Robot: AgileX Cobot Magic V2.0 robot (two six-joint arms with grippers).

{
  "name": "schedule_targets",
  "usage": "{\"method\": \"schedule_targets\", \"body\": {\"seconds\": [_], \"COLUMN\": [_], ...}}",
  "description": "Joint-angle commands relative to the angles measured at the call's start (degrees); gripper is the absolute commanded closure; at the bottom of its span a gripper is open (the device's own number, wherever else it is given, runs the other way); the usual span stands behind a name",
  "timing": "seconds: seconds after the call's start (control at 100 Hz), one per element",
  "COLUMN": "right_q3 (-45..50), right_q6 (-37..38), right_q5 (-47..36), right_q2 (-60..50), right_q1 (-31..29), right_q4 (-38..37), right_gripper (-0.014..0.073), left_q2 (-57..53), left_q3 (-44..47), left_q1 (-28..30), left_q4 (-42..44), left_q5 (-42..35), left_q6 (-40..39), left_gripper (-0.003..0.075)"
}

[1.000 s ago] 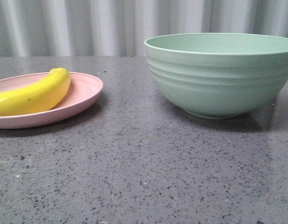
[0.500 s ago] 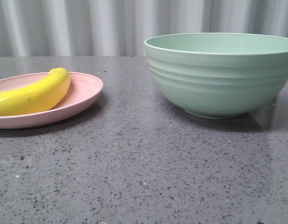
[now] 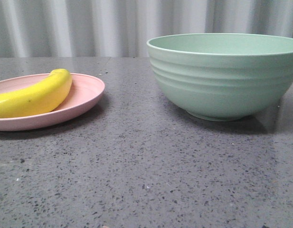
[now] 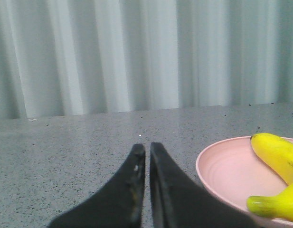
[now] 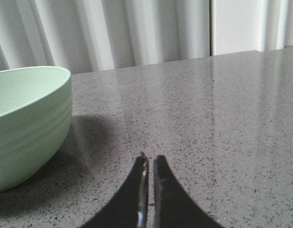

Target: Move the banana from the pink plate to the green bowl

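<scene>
- Two pincers are seen only in the wrist views: the left pincer [image 4: 147, 154] and the right pincer [image 5: 148, 164] each have their tips pressed nearly together, holding nothing.
- The banana [image 3: 34, 95] lies on the pink plate [image 3: 87, 90] at the left of the table [image 3: 146, 166]; the green bowl [image 3: 224, 76] stands well apart to the right, and nothing shows inside it from this low angle.
- By my reading the task has not begun: this is the approach step, before any grasp.
- The left pincer sits just beside the plate's rim, so it looks the likelier one to reach.
- Next, it would need to spread wide, cross over the rim and close across the banana's middle.
</scene>
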Motion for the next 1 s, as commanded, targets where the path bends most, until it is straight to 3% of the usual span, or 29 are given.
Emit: {"method": "schedule_targets", "body": {"seconds": [0.0, 0.72, 0.99], "right_q3": [-1.1, -3.5, -13.2], "right_q6": [-0.1, -0.1, -0.1], "right_q5": [-3.5, -0.5, 13.0], "right_q2": [-1.3, -1.3, 4.5], "right_q1": [-0.3, -0.2, -0.2], "right_q4": [0.2, 0.2, 0.2], "right_gripper": [0.0657, 0.0657, 0.0657], "left_q2": [-1.6, 4.0, 11.5], "left_q3": [-0.1, -5.2, -13.5], "left_q1": [-0.1, -0.1, -0.1], "left_q4": [-1.4, -0.9, -1.7], "left_q5": [-4.6, -0.5, 2.1], "left_q6": [-0.5, -0.5, -0.5], "left_gripper": [0.0741, 0.0741, 0.0741]}}
